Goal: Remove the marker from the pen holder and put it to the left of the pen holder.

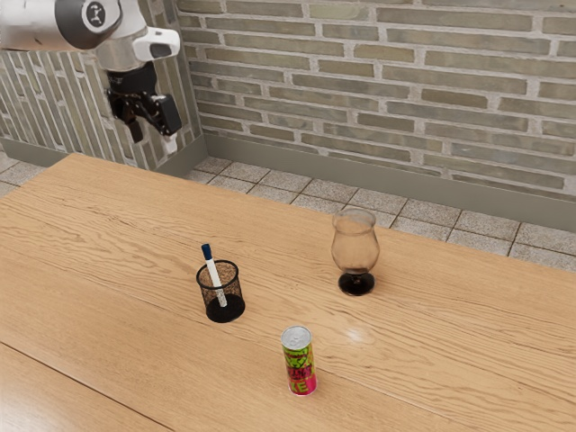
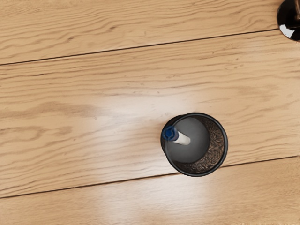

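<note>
While I look on from my station, the marker (image 1: 215, 274) stands in the pen holder (image 1: 236, 289), tilted so that its dark blue cap (image 1: 207, 252) pokes above the rim toward the exterior view's left. Its white body runs down inside the dark mesh, and my wrist view, looking down into the cup, has the cap over the rim. The holder itself is upright on the wood-grained table (image 1: 108, 270).

Nearer, and to the exterior view's right of the holder, I see an upright drink can (image 1: 300, 363) in green and pink with a silvery top. Farther back, well to the right of the holder in that same view, a clear glass (image 1: 355, 250) stands on its black foot.

My end effector (image 1: 154, 139) hangs in the air at the exterior view's far left, well apart from the holder, its two fingers spread. Beyond the table's far edge come the tiled floor (image 1: 315, 193) and a brick wall (image 1: 387, 76).
</note>
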You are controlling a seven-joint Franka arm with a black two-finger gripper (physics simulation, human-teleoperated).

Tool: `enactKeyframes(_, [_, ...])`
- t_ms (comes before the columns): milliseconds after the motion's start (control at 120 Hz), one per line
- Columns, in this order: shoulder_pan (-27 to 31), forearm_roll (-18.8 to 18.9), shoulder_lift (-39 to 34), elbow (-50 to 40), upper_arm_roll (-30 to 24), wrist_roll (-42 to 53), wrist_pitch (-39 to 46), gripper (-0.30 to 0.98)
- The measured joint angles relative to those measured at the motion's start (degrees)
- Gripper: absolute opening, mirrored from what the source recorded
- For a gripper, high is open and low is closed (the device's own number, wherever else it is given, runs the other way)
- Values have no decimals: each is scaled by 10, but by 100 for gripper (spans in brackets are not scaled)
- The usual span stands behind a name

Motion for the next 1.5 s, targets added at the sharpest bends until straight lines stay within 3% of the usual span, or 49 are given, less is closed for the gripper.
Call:
enactKeyframes(233, [-4, -5, 6, -10, 0, 8, -5, 69])
enactKeyframes(550, [4, -65, 96, -31, 15, 56, -56, 69])
enactKeyframes(1200, [3, -134, 224, -35, 13, 140, 58, 68])
enactKeyframes(1267, [3, -136, 226, -35, 13, 144, 62, 59])
enactKeyframes(1408, [1, -138, 226, -35, 13, 152, 67, 23])
enactKeyframes(1500, [0, -138, 226, -35, 12, 156, 69, 9])
